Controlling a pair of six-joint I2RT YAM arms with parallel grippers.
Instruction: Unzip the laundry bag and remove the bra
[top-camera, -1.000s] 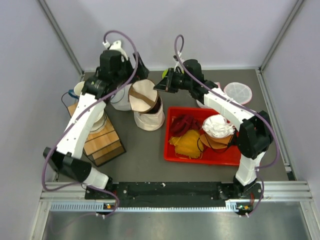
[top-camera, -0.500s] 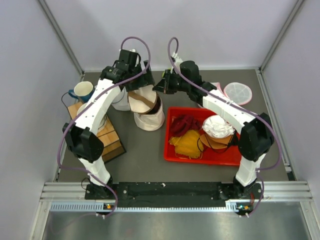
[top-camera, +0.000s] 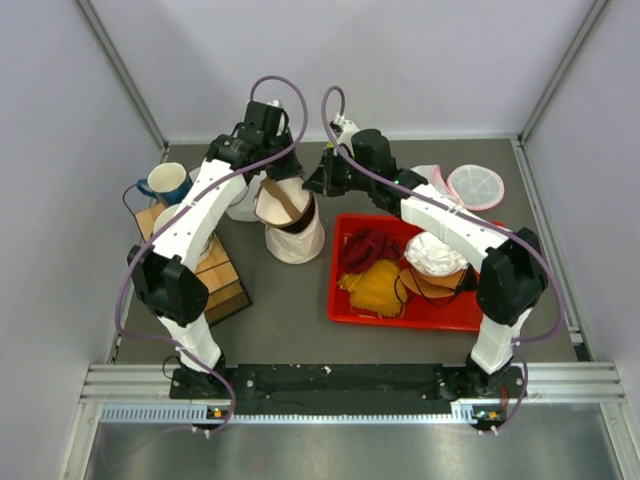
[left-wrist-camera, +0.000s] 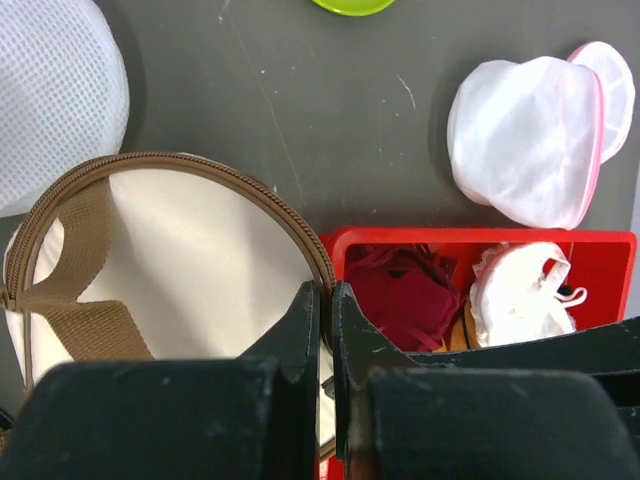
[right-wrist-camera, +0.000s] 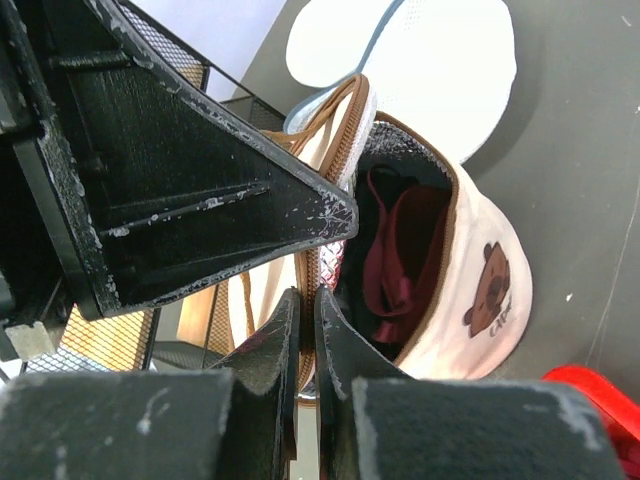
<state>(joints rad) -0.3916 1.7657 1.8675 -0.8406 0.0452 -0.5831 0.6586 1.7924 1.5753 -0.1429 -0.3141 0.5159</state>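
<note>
The cream laundry bag (top-camera: 293, 232) stands mid-table, its round lid (left-wrist-camera: 190, 260) with brown zipper edging lifted and partly unzipped. My left gripper (left-wrist-camera: 325, 292) is shut on the lid's zipper edge on the side toward the tray. Coming from the right, my right gripper (right-wrist-camera: 308, 300) is shut on the same brown edging, close beside the left fingers (right-wrist-camera: 250, 200). Through the gap in the bag (right-wrist-camera: 480, 300) I see black fabric (right-wrist-camera: 365, 215), which I take for the bra, next to a dark red strip (right-wrist-camera: 400, 250). In the top view both grippers meet over the bag, left (top-camera: 290, 182) and right (top-camera: 314, 183).
A red tray (top-camera: 400, 322) right of the bag holds a dark red garment (top-camera: 368, 247), an orange one (top-camera: 375, 285) and a white cupped one (top-camera: 435, 252). White mesh pouches lie at the back right (top-camera: 476, 185) and beside the bag (top-camera: 242, 205). A blue mug (top-camera: 165, 182) and wooden box (top-camera: 210, 280) stand left.
The left arm came down a little over the bag, and its gripper went from open to shut on the lid's edge. The right gripper stayed nearly in place.
</note>
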